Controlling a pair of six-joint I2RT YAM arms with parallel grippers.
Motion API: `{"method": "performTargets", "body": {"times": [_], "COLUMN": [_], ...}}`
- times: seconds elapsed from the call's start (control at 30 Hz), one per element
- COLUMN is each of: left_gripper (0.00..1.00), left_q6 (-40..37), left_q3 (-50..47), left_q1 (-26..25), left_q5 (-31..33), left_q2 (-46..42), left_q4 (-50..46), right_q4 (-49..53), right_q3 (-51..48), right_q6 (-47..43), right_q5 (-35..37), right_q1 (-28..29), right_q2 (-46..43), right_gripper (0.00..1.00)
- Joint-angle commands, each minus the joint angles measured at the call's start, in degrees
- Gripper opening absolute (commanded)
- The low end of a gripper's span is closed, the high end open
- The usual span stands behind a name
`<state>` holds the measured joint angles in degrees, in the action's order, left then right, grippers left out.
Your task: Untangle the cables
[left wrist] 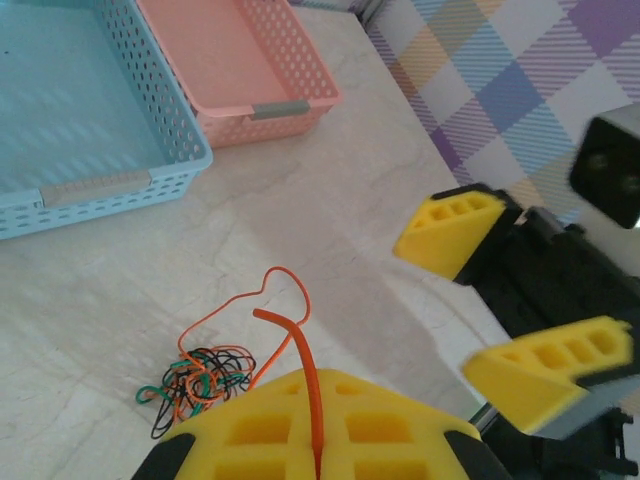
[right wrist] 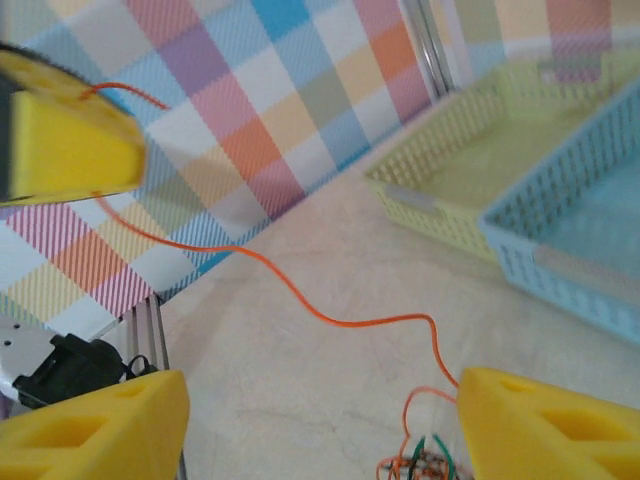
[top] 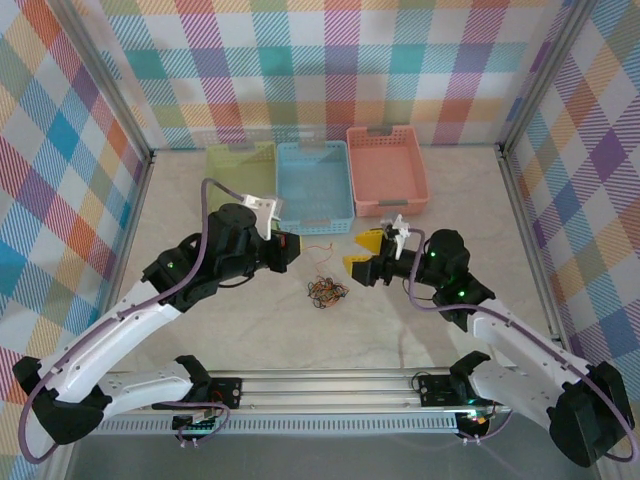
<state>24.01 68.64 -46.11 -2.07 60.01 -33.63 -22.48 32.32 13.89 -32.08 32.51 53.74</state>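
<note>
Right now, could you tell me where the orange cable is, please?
In the left wrist view the orange cable is pinched in the shut left gripper; it trails to the tangle on the table, in front of the blue basket.

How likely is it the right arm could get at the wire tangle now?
Probably yes: the right gripper, open, hangs beside the tangle with bare table between; only the orange cable pinched by the left gripper runs close.

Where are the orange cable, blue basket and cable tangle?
orange cable (left wrist: 308, 390): left wrist view, its straight stretch.
blue basket (top: 314, 180): top external view, its bare floor.
cable tangle (top: 326, 291): top external view, its middle.
</note>
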Motion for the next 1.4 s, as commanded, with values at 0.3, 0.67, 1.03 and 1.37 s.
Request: {"method": "performTargets", "body": {"times": [0.3, 0.67, 1.03, 1.37], "left_gripper": [0.00, 0.00, 0.00, 0.00], "left_q6": [-4.8, -4.0, -4.1, -3.2], "left_q3": [10.2, 12.9, 17.4, 21.2], "left_q1": [-0.6, -0.6, -0.6, -0.6], "left_q5": [-1.2, -4.0, -5.8, -8.4], "left_q2": [3.7, 4.6, 6.4, 5.5], "left_q4": [-9.1, -9.4, -10.1, -10.6], "right_q4": [-4.3, 4.2, 5.4, 2.7], "right_q3": [4.7, 17.9, 22.3, 16.8], "right_q6": [-31.0, -38.4, -39.3, -38.3], "right_q5": [-4.0, -6.8, -8.0, -4.6], "right_q1": [6.9, 9.9, 11.7, 11.3], "right_q2": [4.8, 14.9, 20.9, 20.2], "right_gripper": [0.85, 0.69, 0.46, 0.13]}}
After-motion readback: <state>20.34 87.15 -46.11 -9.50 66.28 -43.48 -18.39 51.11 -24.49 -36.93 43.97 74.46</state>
